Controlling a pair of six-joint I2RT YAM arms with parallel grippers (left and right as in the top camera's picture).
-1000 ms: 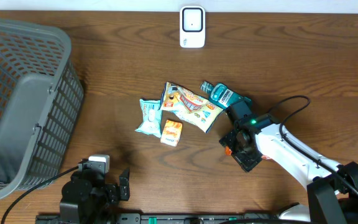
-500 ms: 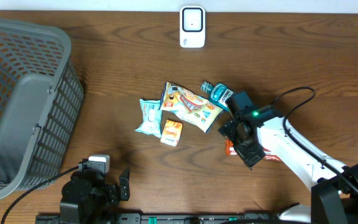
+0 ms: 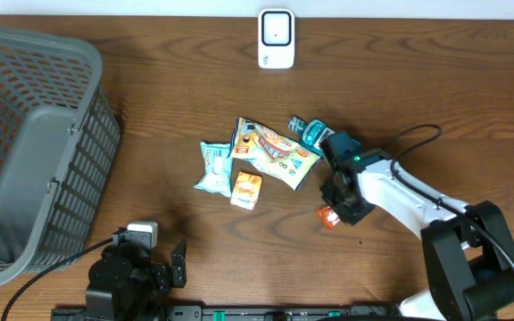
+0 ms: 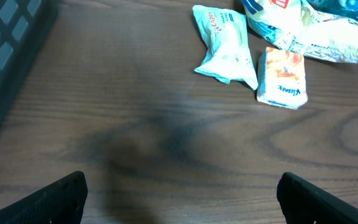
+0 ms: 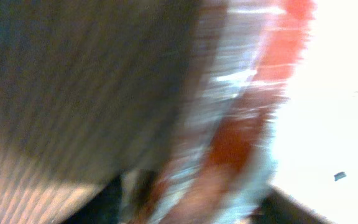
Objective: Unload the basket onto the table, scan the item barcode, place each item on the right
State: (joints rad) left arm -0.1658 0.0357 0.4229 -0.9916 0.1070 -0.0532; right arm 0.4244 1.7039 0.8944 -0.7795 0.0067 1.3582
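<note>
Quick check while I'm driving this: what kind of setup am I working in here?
Probably a mock shop checkout on a wooden table: a white scanner stands at the far edge, a grey basket sits at the left, and packaged snacks lie in the middle.

We see a small orange-red packet [image 3: 328, 217] lying on the table [image 3: 168, 116] right of centre, toward the near edge, with only one end showing from above. Up close its glossy wrapper is blurred. The white scanner [image 3: 276, 38] stands at the middle of the far edge.
</note>
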